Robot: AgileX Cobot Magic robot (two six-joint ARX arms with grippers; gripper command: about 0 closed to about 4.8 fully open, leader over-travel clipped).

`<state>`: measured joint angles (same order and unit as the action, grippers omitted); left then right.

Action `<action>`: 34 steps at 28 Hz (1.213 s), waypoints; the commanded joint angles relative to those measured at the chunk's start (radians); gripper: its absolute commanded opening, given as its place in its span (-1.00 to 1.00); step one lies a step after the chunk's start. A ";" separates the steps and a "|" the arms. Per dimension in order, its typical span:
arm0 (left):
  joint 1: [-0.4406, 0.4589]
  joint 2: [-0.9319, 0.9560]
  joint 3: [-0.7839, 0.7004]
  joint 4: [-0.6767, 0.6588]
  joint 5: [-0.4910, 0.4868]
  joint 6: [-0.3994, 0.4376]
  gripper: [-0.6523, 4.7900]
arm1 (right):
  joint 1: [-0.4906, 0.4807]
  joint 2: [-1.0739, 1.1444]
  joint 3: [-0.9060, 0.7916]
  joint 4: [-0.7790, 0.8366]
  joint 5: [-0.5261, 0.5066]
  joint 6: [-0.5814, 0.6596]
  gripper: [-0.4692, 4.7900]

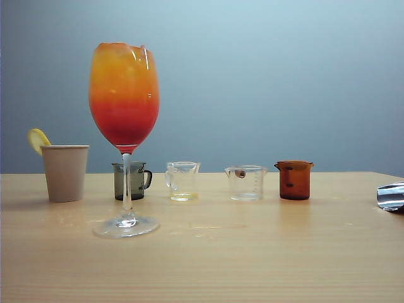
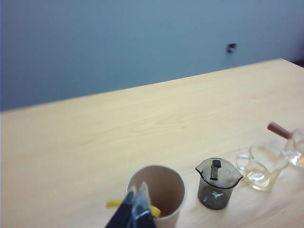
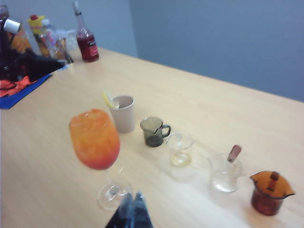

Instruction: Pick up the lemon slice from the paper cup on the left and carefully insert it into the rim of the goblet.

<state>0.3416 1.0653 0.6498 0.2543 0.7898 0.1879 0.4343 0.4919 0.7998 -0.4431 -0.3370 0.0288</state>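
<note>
Lemon slice (image 1: 38, 140) sitting perched on paper cup (image 1: 65, 172) rim, easy to pinch; left gripper (image 2: 136, 205) hovering above it, shut & empty; right gripper (image 3: 133, 209) nr goblet (image 1: 124, 95), shut, empty

Exterior camera faces the table (image 1: 265, 252) low, level; both wrist cameras overlook it.

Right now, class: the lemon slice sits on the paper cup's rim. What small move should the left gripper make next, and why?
Probably open first: the left gripper is shut, above the paper cup, with the lemon slice beside its tips and not between them. Then ease down around the slice.
</note>
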 commanded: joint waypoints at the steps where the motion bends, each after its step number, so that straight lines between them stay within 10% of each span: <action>1: 0.006 0.056 0.023 0.071 0.064 0.158 -0.44 | 0.011 0.009 0.005 0.006 -0.006 -0.003 -0.84; 11: 0.006 0.211 0.122 0.075 0.086 0.374 0.47 | 0.011 0.015 0.005 -0.013 -0.033 -0.003 -0.84; 34: -0.129 0.388 0.298 -0.385 -0.150 0.995 0.50 | 0.010 0.020 0.005 -0.024 -0.043 -0.003 -0.84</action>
<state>0.2184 1.4452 0.9451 -0.1341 0.6544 1.1557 0.4442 0.5117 0.8005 -0.4801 -0.3756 0.0284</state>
